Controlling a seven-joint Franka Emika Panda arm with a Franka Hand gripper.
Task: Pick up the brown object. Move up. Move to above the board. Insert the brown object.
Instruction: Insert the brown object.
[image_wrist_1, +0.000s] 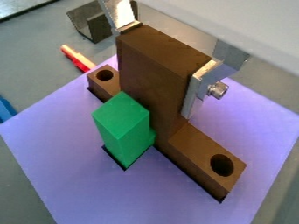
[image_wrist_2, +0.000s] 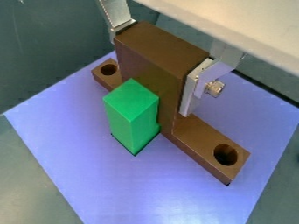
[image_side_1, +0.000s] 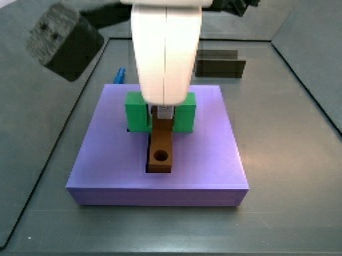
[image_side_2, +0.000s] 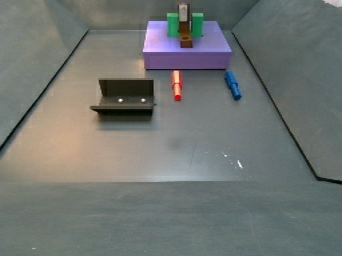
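brown object (image_wrist_2: 176, 105): lying lengthwise along the middle of the board (image_wrist_2: 70, 149), its crosspiece standing upright, 1 round hole showing near each end of the long bar
tool (image_wrist_2: 158, 52): sitting over the board's middle, its silver fingers (image_wrist_2: 197, 87) closed on the brown object's upright crosspiece
green block (image_wrist_2: 131, 114): standing on the board, touching the brown object's side; in a side view (image_side_1: 138, 110) green is showing on both sides of the bar
board edges: bare purple surface is lying open around the pieces
floor (image_side_2: 174, 150): wide open grey room is lying in front of the board
fixture (image_side_2: 124, 98): standing well apart from the board
red pen (image_side_2: 177, 86), blue pen (image_side_2: 233, 84): lying on the floor just in front of the board
writing: none readable
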